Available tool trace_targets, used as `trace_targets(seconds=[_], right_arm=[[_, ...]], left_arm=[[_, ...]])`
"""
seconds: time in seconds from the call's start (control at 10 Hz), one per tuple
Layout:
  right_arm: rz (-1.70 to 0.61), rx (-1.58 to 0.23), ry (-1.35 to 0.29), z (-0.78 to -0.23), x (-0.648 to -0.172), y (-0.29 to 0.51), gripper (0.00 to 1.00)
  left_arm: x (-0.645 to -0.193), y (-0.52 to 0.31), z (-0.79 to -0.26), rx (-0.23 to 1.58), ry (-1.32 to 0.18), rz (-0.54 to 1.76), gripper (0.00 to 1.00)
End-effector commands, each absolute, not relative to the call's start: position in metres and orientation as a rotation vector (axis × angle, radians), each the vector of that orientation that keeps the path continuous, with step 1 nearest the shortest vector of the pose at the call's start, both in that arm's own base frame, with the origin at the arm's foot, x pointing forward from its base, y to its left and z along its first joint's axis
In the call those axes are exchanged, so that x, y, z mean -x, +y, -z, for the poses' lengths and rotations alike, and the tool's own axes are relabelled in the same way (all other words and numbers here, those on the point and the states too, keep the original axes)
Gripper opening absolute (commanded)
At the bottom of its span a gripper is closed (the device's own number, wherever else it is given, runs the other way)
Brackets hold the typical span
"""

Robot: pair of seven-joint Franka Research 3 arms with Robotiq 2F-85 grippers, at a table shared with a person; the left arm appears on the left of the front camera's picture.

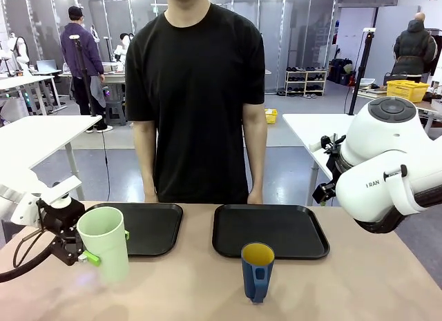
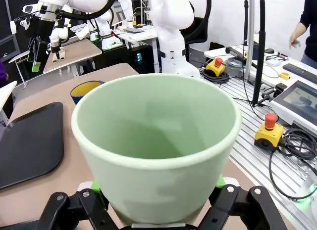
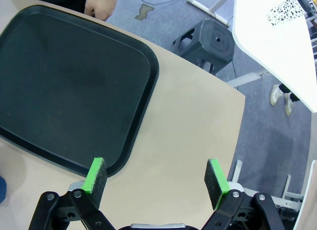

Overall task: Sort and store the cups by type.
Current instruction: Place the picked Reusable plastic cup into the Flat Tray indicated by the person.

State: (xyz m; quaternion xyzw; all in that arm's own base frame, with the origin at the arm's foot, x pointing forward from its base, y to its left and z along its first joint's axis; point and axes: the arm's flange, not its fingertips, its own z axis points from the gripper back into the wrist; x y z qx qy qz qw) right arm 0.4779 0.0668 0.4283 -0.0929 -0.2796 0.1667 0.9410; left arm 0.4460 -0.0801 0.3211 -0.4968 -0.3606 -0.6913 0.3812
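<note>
Fingers of my left gripper (image 1: 107, 246) are pinching the pale green tumbler (image 1: 102, 228) from both sides, with the green pads (image 2: 94, 184) pressing against its wall. The tumbler is standing upright near the left front of the table (image 1: 200, 297), just in front of the left black tray (image 1: 155, 228), and I cannot tell whether its base is touching the tabletop. The dark blue mug (image 1: 257, 271) with the yellow inside is sitting upright near the front middle of the table, just in front of the right black tray (image 1: 276, 231), well apart from the tumbler, its handle turning toward my side. My right gripper (image 3: 157, 178) is hanging with its fingers spread wide and only air between its pads (image 3: 95, 174), over bare tabletop beside a corner of the right tray. A person in a black shirt is standing at the far side, one hand (image 1: 255, 197) resting at the table's edge
</note>
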Motion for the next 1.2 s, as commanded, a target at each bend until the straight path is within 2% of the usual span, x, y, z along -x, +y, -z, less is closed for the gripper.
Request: trace_targets(seconds=[0.0,1.1], right_arm=[[-0.35,0.202,-0.571,-0.4274,-0.4795,0.0674,1.0],[-0.35,0.202,-0.571,-0.4274,-0.4795,0.0674,1.0]], left_arm=[[-0.4506,-0.0813,-0.3231,1.279,-0.942,1.765,0.68],[-0.4506,-0.0813,-0.3231,1.279,-0.942,1.765,0.68]])
